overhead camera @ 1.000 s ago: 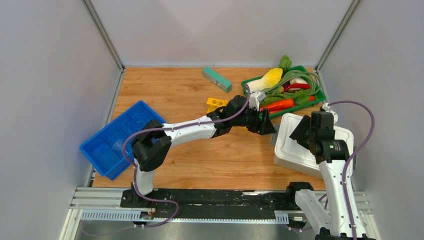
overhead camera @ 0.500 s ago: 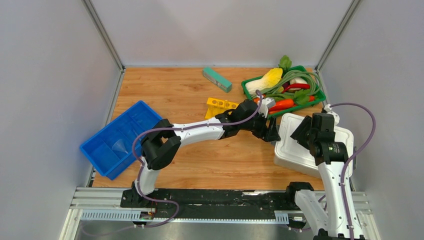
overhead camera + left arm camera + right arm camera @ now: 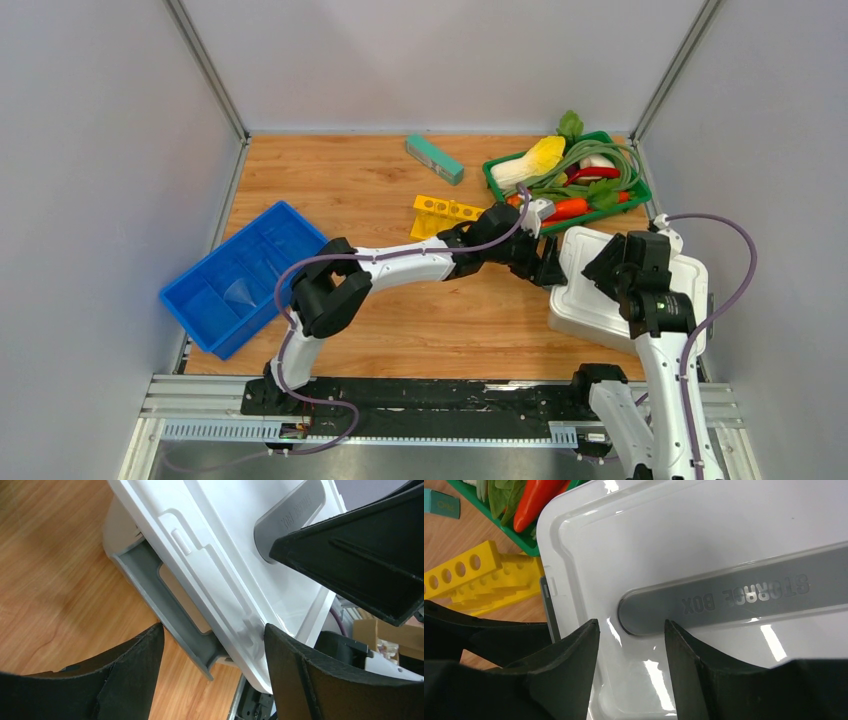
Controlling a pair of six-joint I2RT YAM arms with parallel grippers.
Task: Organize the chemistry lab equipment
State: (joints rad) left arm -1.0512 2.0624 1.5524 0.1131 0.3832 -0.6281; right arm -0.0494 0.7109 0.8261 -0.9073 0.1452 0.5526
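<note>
Yellow rack [image 3: 440,211] part-hidden behind L arm [image 3: 400,262].

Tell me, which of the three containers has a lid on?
The white storage box on the right: a lid covers it. The blue tray and green basket are open-topped.

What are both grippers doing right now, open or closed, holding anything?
Left gripper: open, empty, lined up on the grey latch of the white storage box.
Right gripper: open, empty, over the end of the lid's grey handle.
</note>
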